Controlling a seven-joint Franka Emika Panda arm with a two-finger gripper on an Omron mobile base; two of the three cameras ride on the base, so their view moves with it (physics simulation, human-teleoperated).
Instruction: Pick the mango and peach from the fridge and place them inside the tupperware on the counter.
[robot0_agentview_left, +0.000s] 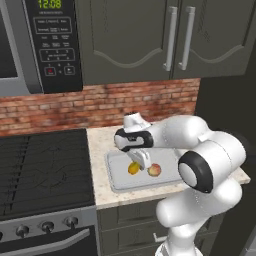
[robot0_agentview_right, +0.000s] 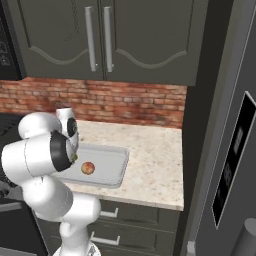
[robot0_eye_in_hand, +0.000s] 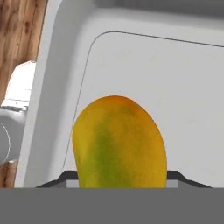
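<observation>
Brick-backed beige worktop (robot0_agentview_left: 102, 192) carries the tupperware (robot0_agentview_left: 117, 182), where I see my fingers (robot0_agentview_left: 138, 163) clamped on the mango (robot0_agentview_left: 133, 168) at 9 o'clock of the peach (robot0_agentview_left: 154, 170); smooth, firm, probably slippery, best gripped across its middle.

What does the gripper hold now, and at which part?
The gripper holds the mango over the tupperware, gripped across its sides near one end.
</observation>
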